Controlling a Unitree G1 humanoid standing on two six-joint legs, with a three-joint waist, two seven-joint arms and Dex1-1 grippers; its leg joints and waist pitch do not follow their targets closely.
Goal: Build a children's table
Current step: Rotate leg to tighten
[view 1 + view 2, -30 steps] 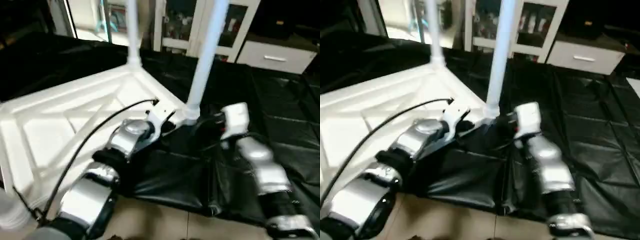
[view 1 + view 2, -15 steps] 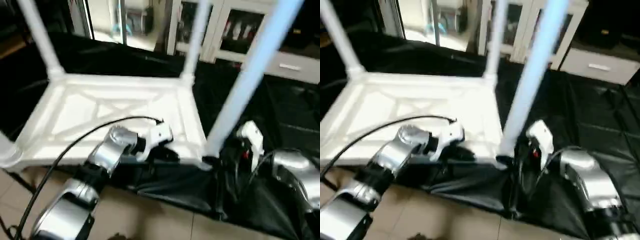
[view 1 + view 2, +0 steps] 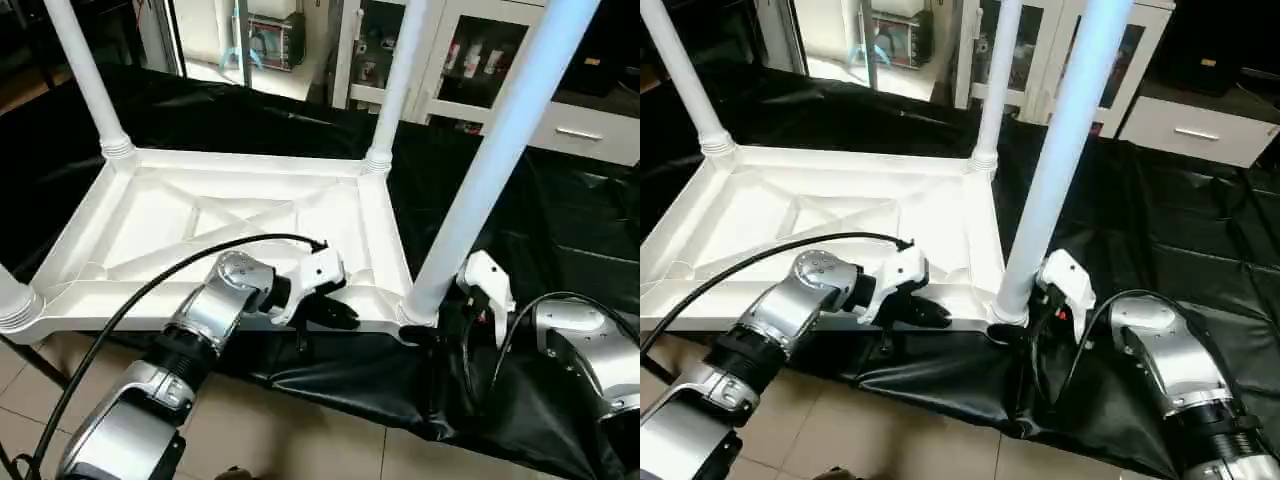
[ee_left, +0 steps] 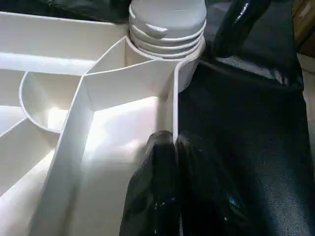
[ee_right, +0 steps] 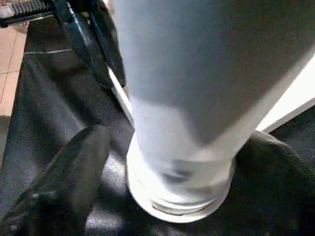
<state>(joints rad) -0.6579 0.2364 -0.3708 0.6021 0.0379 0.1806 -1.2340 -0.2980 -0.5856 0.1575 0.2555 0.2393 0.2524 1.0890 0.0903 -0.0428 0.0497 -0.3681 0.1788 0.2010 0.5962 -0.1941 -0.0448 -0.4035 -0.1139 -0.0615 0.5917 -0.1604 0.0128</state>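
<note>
Lying upside down on a black sheet [image 3: 560, 210], ribbed underside facing up, with the near edge hanging over the tiled floor [image 3: 300, 440]: the children's table [image 3: 230, 225]. Standing upright in the corner sockets: one leg [image 3: 85, 75] at the far left, another leg [image 3: 395, 80] at the far right, the nearest leg [image 3: 490, 160] at the near right corner, and a ringed leg base [image 3: 15, 305] showing at the near left corner. Reaching in from the near side along the near rim: the left pincer [image 3: 335, 312], clenched, with its black fingers [image 4: 162, 162] pinching the thin rim wall just beside the near right socket. Sitting just beside the base of the nearest leg: the right pincer [image 5: 147, 142], spread wide, one black finger [image 5: 69, 172] close beside the leg's ringed foot, contact impossible to tell. Trailing from the left wrist: a black cable [image 3: 150, 290].
</note>
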